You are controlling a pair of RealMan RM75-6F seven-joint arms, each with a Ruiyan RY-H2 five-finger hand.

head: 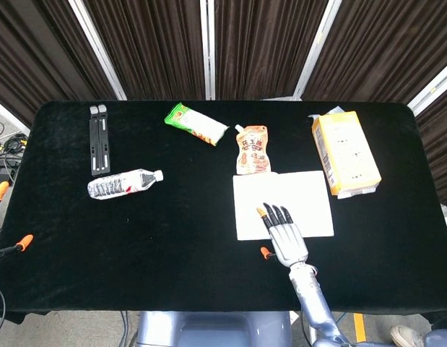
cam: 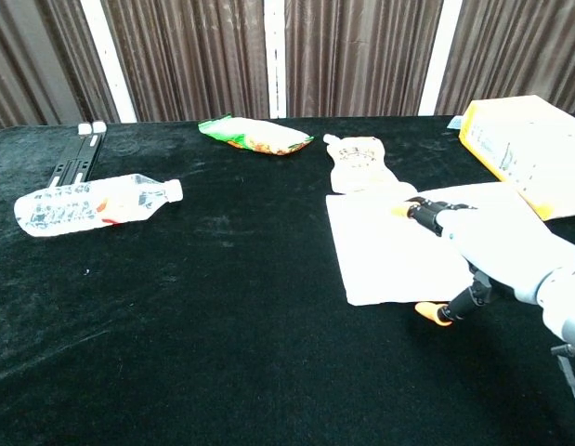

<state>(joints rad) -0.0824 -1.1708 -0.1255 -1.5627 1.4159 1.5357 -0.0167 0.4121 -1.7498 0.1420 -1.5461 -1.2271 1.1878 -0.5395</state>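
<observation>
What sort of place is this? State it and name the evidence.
Probably a robot test or data-collection booth, not a home: a table draped in black cloth, dark pleated curtains walling it in, and unrelated grocery items laid out apart, such as a clear plastic water bottle and yellow carton.

right hand (cam: pixel 491 246) (fingers spread) — over white sheet (cam: pixel 398 251)

White sheet (head: pixel 283 204), black tablecloth (head: pixel 172 224)

The right hand (head: pixel 284 235) hangs palm down with fingers (head: pixel 275 215) straight and apart over the near edge of the flat white sheet (head: pixel 282 203), holding nothing. A red pouch (head: pixel 252 150) touches the sheet's far edge; a yellow box (head: pixel 345 152) lies just right of it.
</observation>
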